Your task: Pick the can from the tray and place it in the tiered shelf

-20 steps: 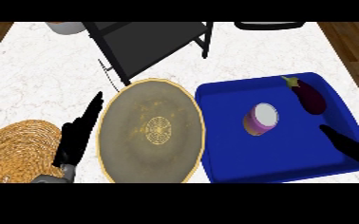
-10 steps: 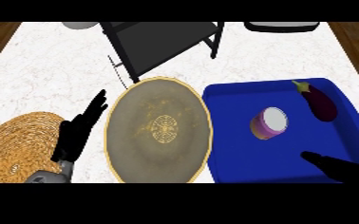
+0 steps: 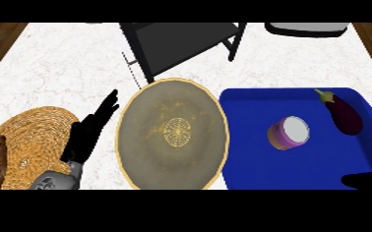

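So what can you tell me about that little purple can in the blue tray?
The small purple can is a short cylinder with a pale, whitish top and a tan band near its base. It stands tilted in the view, roughly mid-tray on the blue tray floor, apart from the dark purple eggplant to its right. No hand touches it.

Left hand shows at the near left, black, fingers straight and spread a little, pointing toward the far side and leaning slightly right. The palm faces inward, with the thumb side up. Below it, the grey wrist and the end of the left forearm come in from the near edge. Over at the near right corner, only a small black tip of the right hand pokes in from the edge; too little shows to tell how that hand is set.
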